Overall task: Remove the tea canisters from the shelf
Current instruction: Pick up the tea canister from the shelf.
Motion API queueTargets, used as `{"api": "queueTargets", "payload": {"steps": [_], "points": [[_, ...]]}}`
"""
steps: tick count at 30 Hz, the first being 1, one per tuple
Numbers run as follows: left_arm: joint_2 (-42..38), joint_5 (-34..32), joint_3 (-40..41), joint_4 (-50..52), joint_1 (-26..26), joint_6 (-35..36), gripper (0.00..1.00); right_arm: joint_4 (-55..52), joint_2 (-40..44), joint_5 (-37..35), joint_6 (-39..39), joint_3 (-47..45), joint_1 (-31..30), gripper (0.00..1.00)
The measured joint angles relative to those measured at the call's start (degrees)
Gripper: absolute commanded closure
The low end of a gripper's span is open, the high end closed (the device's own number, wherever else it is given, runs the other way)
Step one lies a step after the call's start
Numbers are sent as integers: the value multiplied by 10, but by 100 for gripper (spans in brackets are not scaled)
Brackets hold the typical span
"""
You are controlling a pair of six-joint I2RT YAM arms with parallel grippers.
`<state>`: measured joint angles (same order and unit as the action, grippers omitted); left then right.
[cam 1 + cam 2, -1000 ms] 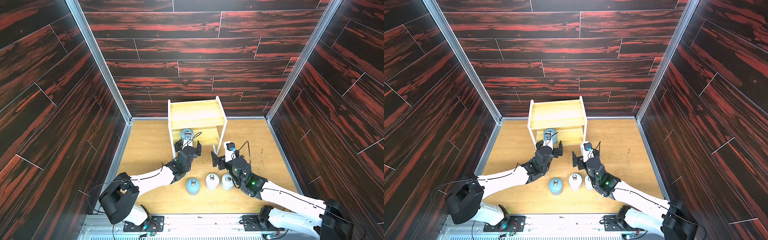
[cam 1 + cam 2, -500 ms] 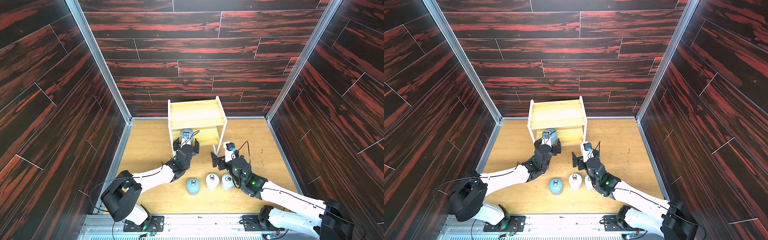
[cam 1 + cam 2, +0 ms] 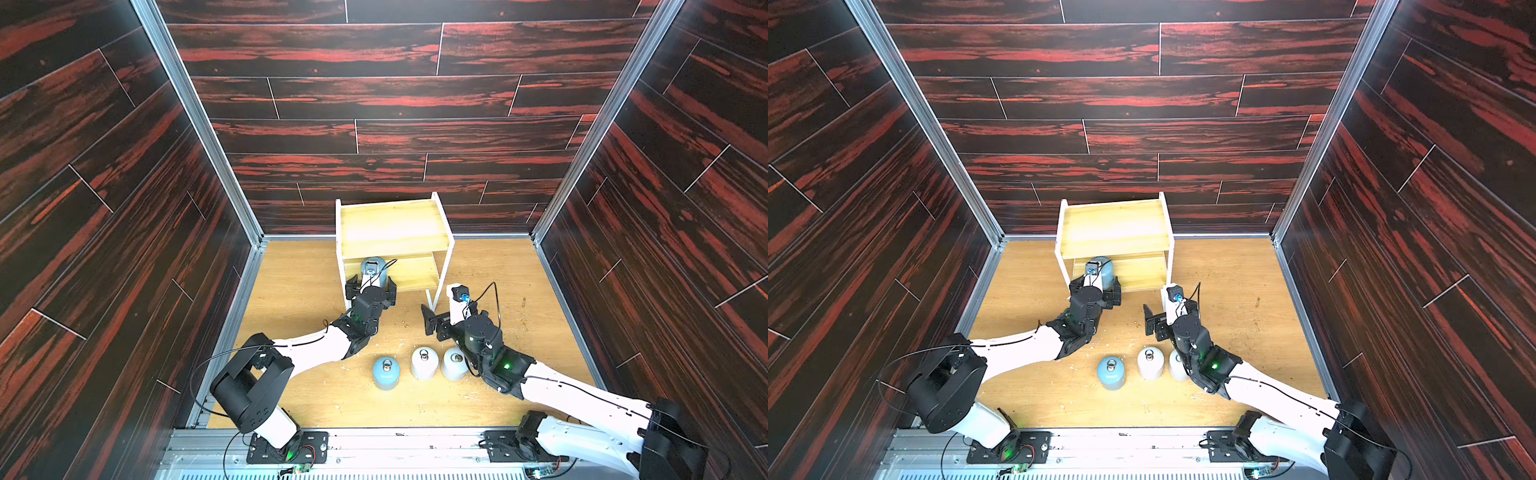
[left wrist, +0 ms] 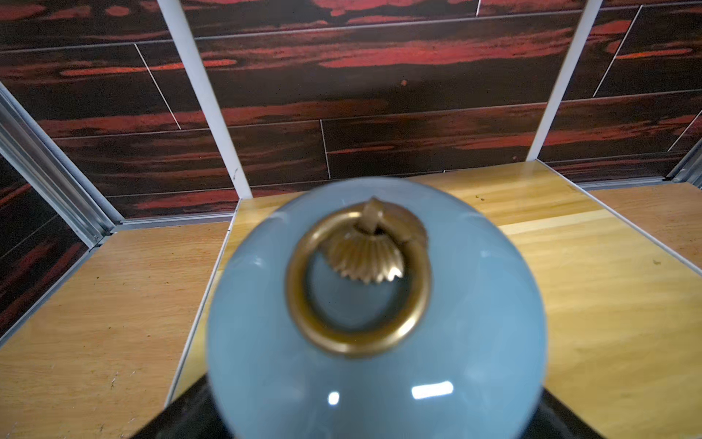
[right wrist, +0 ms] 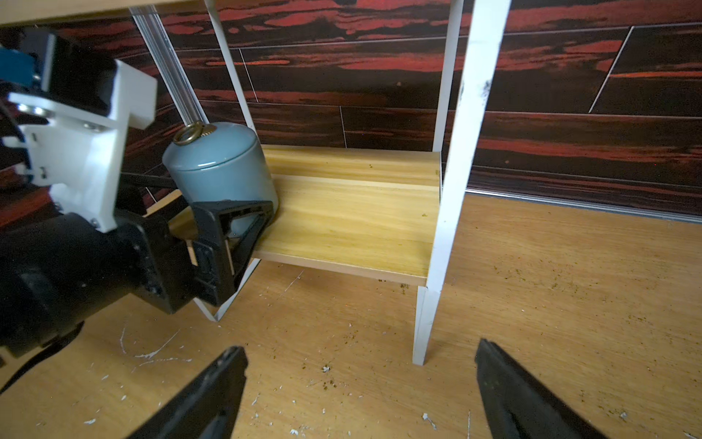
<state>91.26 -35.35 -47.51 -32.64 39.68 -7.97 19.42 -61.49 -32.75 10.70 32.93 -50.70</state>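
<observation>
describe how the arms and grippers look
The left arm and right arm have white links, black joints, looping black cables and green lights. The left gripper and right gripper have black wedge fingers under white camera mounts.

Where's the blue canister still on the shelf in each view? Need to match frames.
Top view: blue canister on the lower tier's left end, between the left gripper's open jaws.
Top view: same place, canister half hidden by the wrist.
Left wrist: canister fills the middle, lid ring showing.
Right wrist: canister at the board's end, beside a black finger.
Shared landmark: shelf's lower board.
</observation>
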Motion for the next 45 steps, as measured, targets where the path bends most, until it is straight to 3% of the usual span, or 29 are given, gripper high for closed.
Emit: {"api": "queueTargets", "payload": {"steps": [25, 45], "points": [[24, 26, -26, -30, -24, 22, 3, -2, -9, 14, 4, -1, 1, 2], [36, 54, -31, -39, -34, 23, 23, -2, -9, 17, 8, -1, 3, 2]]}}
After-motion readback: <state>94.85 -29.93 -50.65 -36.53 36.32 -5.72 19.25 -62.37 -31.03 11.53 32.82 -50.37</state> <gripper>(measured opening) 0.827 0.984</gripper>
